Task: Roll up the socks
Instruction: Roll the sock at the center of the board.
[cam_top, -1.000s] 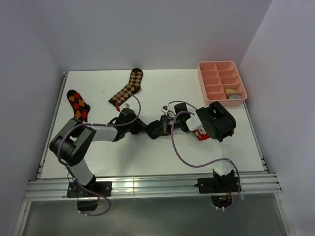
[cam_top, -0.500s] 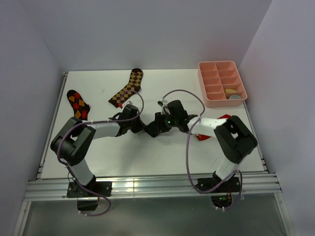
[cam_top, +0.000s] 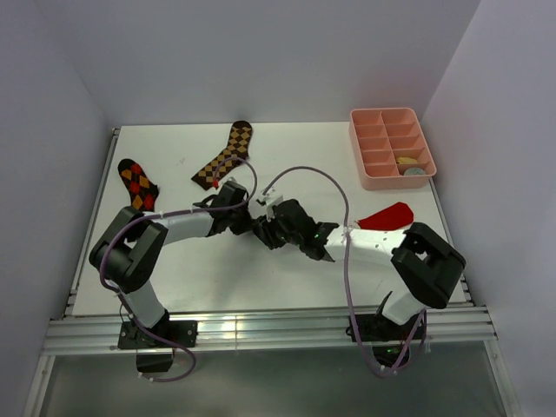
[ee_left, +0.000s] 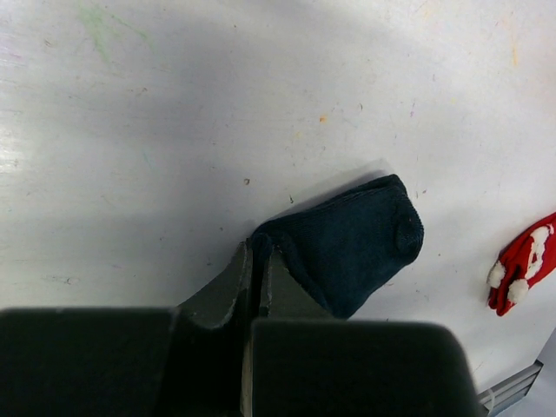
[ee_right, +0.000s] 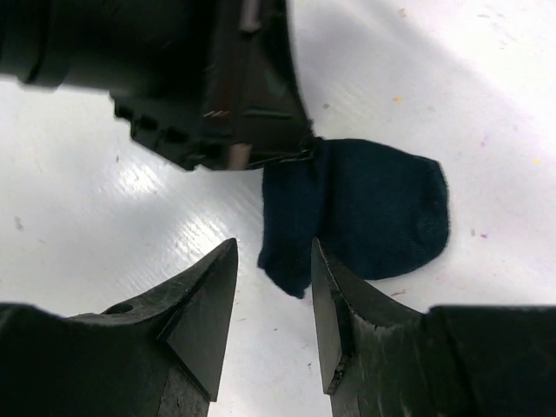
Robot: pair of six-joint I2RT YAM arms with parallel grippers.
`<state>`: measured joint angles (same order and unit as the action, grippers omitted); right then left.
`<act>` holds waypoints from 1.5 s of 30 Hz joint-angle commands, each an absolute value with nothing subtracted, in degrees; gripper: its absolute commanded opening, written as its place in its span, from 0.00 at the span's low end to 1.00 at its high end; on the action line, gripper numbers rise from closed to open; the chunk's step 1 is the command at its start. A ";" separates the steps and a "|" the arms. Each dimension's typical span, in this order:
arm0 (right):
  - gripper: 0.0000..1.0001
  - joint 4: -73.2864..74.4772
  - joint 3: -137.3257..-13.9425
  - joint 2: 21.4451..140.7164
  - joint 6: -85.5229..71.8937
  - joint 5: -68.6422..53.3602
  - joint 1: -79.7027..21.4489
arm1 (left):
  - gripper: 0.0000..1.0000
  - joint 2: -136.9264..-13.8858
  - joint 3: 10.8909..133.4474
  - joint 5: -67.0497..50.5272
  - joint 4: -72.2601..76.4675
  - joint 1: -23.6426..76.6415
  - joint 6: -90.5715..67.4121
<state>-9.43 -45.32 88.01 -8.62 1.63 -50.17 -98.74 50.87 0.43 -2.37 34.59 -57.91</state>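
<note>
Left wrist view: left gripper [ee_left: 257,253] tight on edge of navy sock [ee_left: 354,248].

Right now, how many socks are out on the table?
4. A black-and-orange sock at far left, a brown checkered sock at the back, a red sock on the right, a navy sock mid-table pinched by the left tool. The pink tray may hold more.

White counter [cam_top: 200,278], faintly scuffed and stained. Near the left edge, a black argyle sock [cam_top: 136,183]; just right of it and farther back, a brown argyle sock [cam_top: 224,156]. Mid-counter, a folded navy sock [ee_left: 352,243]. Right side: red sock [cam_top: 387,216], flat; pink tray [cam_top: 383,111] in far corner.
</note>
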 commanded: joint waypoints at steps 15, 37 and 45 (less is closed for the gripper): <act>0.47 -10.02 -50.80 98.70 -1.05 17.65 -58.36 | 0.00 -99.14 53.96 0.53 -5.54 35.16 -55.46; 0.14 0.78 -56.16 106.17 -6.50 17.85 -56.96 | 0.01 -97.65 54.15 -0.26 -5.98 35.16 -56.42; 0.00 0.35 -52.65 102.13 -9.67 7.14 -52.30 | 0.34 -92.47 49.49 3.52 -2.99 34.19 -62.40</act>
